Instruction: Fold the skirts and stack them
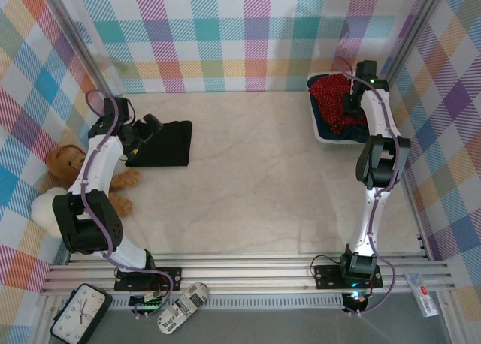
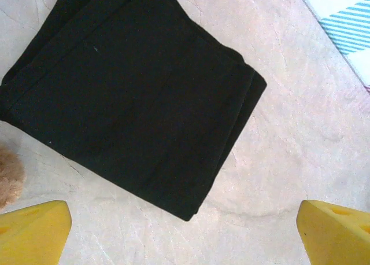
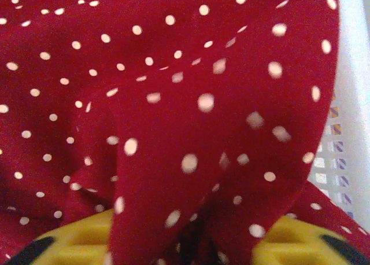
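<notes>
Right wrist: right tool (image 3: 191,247) pinching red dotted skirt (image 3: 173,103) in mesh basket (image 3: 352,132), left tool (image 2: 185,230) spread near folded black skirt (image 2: 133,97); next, lift out.

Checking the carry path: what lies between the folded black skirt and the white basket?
Nothing: the top external view shows bare table between the black skirt and the basket.

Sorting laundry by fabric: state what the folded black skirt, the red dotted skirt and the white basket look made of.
Folded black skirt: matte cloth, crisp layered edges. Red white-dotted skirt: thin soft fabric, likely; drapes in folds. White mesh basket: probably smooth plastic; moulded holes.
</notes>
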Motion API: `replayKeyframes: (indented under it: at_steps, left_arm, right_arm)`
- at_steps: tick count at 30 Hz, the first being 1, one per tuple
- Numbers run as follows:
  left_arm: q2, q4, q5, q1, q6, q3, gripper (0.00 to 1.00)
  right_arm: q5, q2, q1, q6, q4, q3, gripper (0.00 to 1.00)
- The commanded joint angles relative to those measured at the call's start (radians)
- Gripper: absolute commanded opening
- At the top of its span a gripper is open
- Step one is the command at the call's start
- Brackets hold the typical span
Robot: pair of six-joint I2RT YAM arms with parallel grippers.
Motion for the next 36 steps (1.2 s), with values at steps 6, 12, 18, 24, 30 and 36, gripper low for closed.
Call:
replayKeyframes:
  at_steps: [6,12,18,24,30,36]
  left_arm:
    - [-0.052,0.034,0.034,0.012,-0.003,-0.022,1.00]
    - [-0.057,0.050,0.079,0.012,0.017,-0.027,1.00]
    - [-0.049,0.062,0.119,0.012,0.016,-0.032,1.00]
    - [-0.038,0.073,0.164,0.012,0.000,-0.028,1.00]
    - [-0.040,0.100,0.227,0.001,-0.013,-0.038,1.00]
    - [-0.022,0.068,0.243,-0.082,0.021,-0.017,1.00]
  right_arm:
    - [0.085,-0.296,0.080,-0.052,0.175,-0.224,0.00]
    - [-0.017,-0.438,0.185,0.001,0.155,-0.251,0.00]
    - [-0.186,-0.513,0.343,0.083,0.127,-0.224,0.00]
    - [-0.452,-0.560,0.440,0.245,0.145,-0.238,0.00]
    - [-0.539,-0.649,0.440,0.387,0.309,-0.558,0.00]
    - [-0.548,-0.729,0.439,0.441,0.363,-0.883,0.50]
